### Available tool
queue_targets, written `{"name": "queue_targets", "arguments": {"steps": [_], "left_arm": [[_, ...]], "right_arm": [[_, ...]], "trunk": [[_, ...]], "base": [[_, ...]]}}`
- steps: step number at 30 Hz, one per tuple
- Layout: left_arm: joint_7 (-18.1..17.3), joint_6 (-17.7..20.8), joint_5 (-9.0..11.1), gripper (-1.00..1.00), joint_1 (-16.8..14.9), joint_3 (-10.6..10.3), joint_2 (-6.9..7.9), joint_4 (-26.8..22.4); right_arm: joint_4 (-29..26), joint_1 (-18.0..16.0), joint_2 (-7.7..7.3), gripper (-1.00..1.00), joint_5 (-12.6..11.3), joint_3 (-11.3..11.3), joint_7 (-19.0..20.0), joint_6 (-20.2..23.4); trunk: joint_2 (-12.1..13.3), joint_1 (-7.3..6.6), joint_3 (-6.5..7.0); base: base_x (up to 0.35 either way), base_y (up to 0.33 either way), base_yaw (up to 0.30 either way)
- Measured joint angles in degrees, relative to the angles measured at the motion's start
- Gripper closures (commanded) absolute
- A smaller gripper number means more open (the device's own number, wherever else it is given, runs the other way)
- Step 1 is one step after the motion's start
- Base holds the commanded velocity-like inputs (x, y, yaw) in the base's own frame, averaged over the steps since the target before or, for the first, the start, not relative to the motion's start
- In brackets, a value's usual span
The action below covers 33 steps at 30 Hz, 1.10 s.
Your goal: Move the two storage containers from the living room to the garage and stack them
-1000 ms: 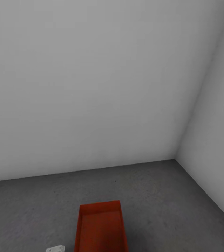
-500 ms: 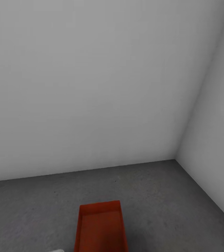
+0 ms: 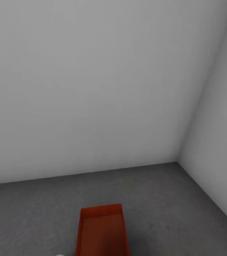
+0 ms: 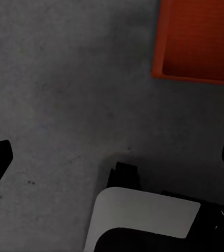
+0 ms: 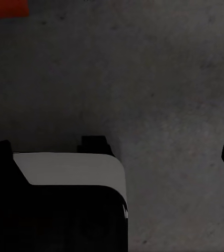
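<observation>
One orange-red storage container [image 3: 102, 231] sits on the dark grey garage floor [image 3: 170, 199], near the corner of the white walls [image 3: 92, 89]. Both grippers, left [image 4: 112, 157] and right [image 5: 112, 152], hang spread wide, holding nothing.

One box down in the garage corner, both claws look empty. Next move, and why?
Probably back the base away and turn to go for the second box. One storage container sits on the grey floor with nothing stacked in it, and the left claw and right claw both hang open over bare concrete.
</observation>
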Motion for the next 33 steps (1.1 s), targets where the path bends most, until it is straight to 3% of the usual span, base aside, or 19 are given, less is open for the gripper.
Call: {"name": "queue_targets", "arguments": {"steps": [15, 33], "left_arm": [[-0.03, 0.00, 0.01, -1.00, 0.73, 0.00, -0.09, 0.00], [-0.10, -2.24, 0.12, -1.00, 2.23, 0.00, -0.44, 0.00]], "right_arm": [[0.00, 0.00, -0.01, -1.00, -0.10, 0.00, 0.00, -0.07], [0.00, 0.01, -0.04, -1.00, -0.15, 0.00, 0.00, -0.10]], "trunk": [[0.00, 0.00, 0.00], [0.00, 0.00, 0.00]], "base": [[0.000, 0.000, -0.005], [0.000, 0.000, -0.263]]}}
